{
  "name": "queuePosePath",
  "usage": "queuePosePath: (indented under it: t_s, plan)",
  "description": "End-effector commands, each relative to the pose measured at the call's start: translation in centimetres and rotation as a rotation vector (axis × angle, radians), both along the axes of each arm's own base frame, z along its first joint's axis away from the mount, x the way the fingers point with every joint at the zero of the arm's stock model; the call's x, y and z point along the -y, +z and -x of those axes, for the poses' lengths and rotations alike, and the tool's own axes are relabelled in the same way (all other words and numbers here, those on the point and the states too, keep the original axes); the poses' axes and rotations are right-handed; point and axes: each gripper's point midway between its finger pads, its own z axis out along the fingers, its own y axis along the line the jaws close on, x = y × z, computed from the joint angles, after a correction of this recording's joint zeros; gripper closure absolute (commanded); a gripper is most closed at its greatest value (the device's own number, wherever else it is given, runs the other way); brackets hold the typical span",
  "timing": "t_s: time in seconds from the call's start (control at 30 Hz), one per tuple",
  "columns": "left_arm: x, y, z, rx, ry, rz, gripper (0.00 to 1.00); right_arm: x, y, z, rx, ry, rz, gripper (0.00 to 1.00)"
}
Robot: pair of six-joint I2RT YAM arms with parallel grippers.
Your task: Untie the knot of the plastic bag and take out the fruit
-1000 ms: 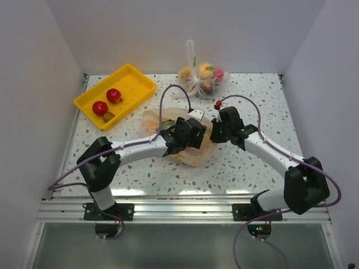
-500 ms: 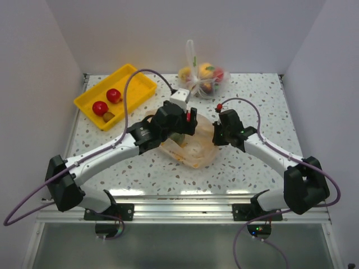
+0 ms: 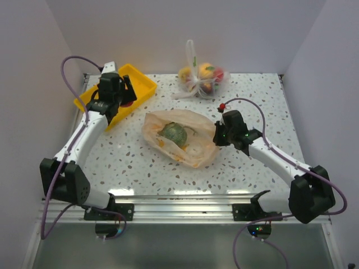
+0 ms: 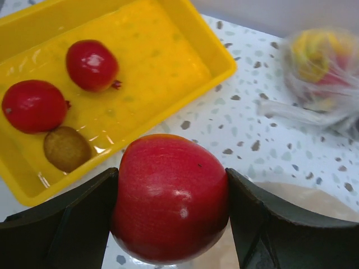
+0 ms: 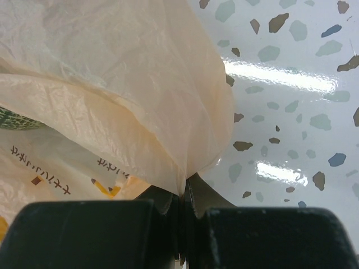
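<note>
While pinching the plastic bag (image 3: pixel 185 148) edge in right gripper (image 5: pixel 182 196) jaws, clamped red fruit (image 4: pixel 168 207) in left gripper (image 4: pixel 171 179) jaws, yellow tray (image 4: pixel 207 53) below it, at the far-left corner of the desk (image 3: pixel 252 95).

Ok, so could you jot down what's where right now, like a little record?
Left gripper: shut on red fruit, over the tray
Right gripper: shut on bag edge
In tray: two red fruits, brown fruit
In bag: green fruit
Far side: clear bag of fruit, tied
</note>
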Motion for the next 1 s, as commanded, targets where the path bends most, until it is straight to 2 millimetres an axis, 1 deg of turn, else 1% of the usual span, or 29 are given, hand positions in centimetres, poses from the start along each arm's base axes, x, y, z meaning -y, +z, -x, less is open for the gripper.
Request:
queuePosePath:
  t_s: [0.0, 0.03, 0.07, 0.1, 0.13, 0.17, 0.2, 0.23, 0.27, 0.3, 0.33, 0.37, 0.43, 0.53, 0.57, 0.63, 0.67, 0.7, 0.83, 0.87, 0.9, 0.93, 0.97]
  plan:
    - [-4.5, -3.0, -2.3, -0.058, 0.103, 0.027, 0.52, -0.4, 1.2, 0.1, 0.028, 0.0, -0.047, 1.0]
    - [-5.2, -3.4, -2.9, -0.062, 0.124, 0.023, 0.51, -0.8, 1.2, 0.4, 0.02, 0.017, -0.061, 1.0]
    - [-6.0, -5.0, -3.8, -0.088, 0.148, 0.018, 0.51, -0.8, 1.3, 0.4, 0.021, 0.017, -0.063, 1.0]
    - [-7.3, -4.9, -4.6, -0.083, 0.186, 0.012, 0.51, -0.8, 1.3, 0.4, 0.018, 0.021, -0.062, 1.0]
    - [-7.9, -5.4, -5.1, -0.09, 0.204, 0.009, 0.51, -0.8, 1.2, 0.5, 0.016, 0.018, -0.062, 1.0]
    - [-8.5, -7.2, -6.0, -0.123, 0.22, -0.002, 0.5, -0.8, 1.2, 0.5, 0.014, 0.022, -0.063, 1.0]
    - [-9.7, -7.0, -6.7, -0.116, 0.252, -0.009, 0.49, -0.8, 1.2, 0.6, 0.011, 0.02, -0.065, 1.0]
    - [-10.2, -7.6, -7.2, -0.129, 0.26, -0.016, 0.48, -0.8, 1.3, 0.6, 0.012, 0.021, -0.066, 1.0]
    - [-10.7, -9.3, -7.7, -0.162, 0.267, -0.029, 0.46, -0.8, 1.3, 0.8, 0.011, 0.022, -0.069, 1.0]
    - [-10.8, -8.9, -8.6, -0.151, 0.273, -0.033, 0.45, -0.8, 1.4, 0.8, 0.015, 0.024, -0.07, 1.0]
    - [-11.9, -9.2, -8.8, -0.161, 0.294, -0.04, 0.43, -0.8, 1.4, 0.9, 0.012, 0.025, -0.072, 1.0]
    - [-12.4, -10.1, -9.2, -0.177, 0.302, -0.051, 0.39, -0.8, 1.4, 1.0, 0.012, 0.026, -0.073, 1.0]
    - [-13.0, -9.8, -9.7, -0.163, 0.32, -0.06, 0.38, -0.7, 1.5, 1.1, 0.01, 0.026, -0.073, 1.0]
    - [-12.9, -10.0, -10.4, -0.147, 0.301, -0.055, 0.24, -0.7, 1.4, 1.1, 0.007, 0.024, -0.07, 0.99]
    - [-12.8, -10.4, -10.4, -0.154, 0.295, -0.051, 0.13, -0.7, 1.5, 1.1, 0.009, 0.026, -0.07, 0.97]
    - [-12.3, -10.7, -10.4, -0.16, 0.272, -0.038, 0.04, -0.6, 1.6, 1.0, 0.01, 0.022, -0.067, 0.9]
    - [-12.2, -10.4, -10.3, -0.155, 0.27, -0.033, 0.0, -0.7, 1.7, 0.9, 0.013, 0.023, -0.064, 0.83]
    - [-12.1, -10.6, -10.0, -0.158, 0.266, -0.028, 0.0, -0.6, 1.7, 0.9, 0.012, 0.025, -0.06, 0.82]
    - [-11.5, -8.9, -9.3, -0.124, 0.252, 0.004, 0.0, -0.5, 2.1, 0.7, 0.022, 0.024, -0.05, 0.81]
    - [-11.4, -7.5, -8.9, -0.096, 0.253, 0.021, 0.0, -0.5, 2.3, 0.7, 0.027, 0.027, -0.048, 0.81]
    - [-10.8, -7.5, -8.4, -0.098, 0.236, 0.04, 0.0, -0.5, 2.3, 0.7, 0.027, 0.03, -0.047, 0.81]
    - [-10.5, -6.9, -8.0, -0.087, 0.227, 0.052, 0.0, -0.5, 2.5, 0.6, 0.031, 0.03, -0.047, 0.8]
    - [-10.1, -5.1, -7.4, -0.049, 0.219, 0.07, 0.0, -0.5, 2.8, 0.6, 0.038, 0.037, -0.046, 0.79]
